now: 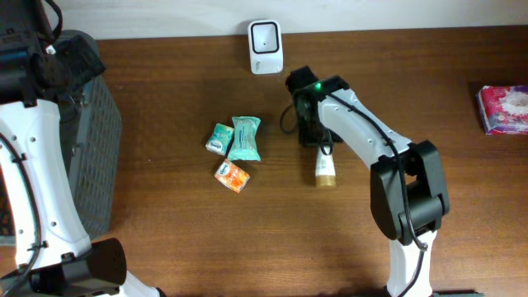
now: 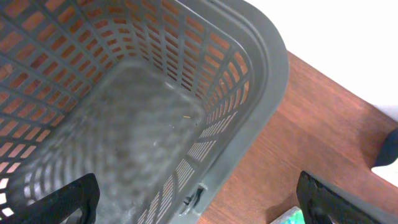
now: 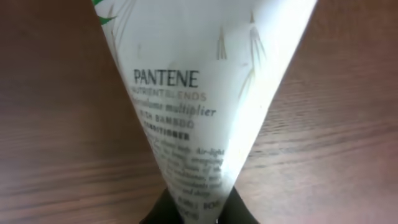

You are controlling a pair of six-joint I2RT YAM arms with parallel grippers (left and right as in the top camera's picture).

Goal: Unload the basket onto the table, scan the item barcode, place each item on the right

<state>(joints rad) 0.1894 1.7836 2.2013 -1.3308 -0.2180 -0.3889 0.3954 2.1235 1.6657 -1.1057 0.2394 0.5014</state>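
The item is a white Pantene conditioner tube (image 3: 199,93) printed with green leaves. Its flat crimped end sits between the two black fingers of my right gripper (image 3: 196,210), which is shut on it. From above, the tube (image 1: 325,167) points its beige cap toward the table front, just below the right gripper (image 1: 318,140). A white barcode scanner (image 1: 266,47) stands at the back edge, left of and behind that gripper. My left gripper (image 2: 199,205) is open with nothing between its fingers, hanging over the grey basket (image 2: 249,93).
Two teal packets (image 1: 245,138) (image 1: 219,139) and an orange packet (image 1: 233,175) lie left of the tube. A pink pack (image 1: 503,109) lies at the far right edge. The grey mesh basket (image 1: 91,132) stands at the left.
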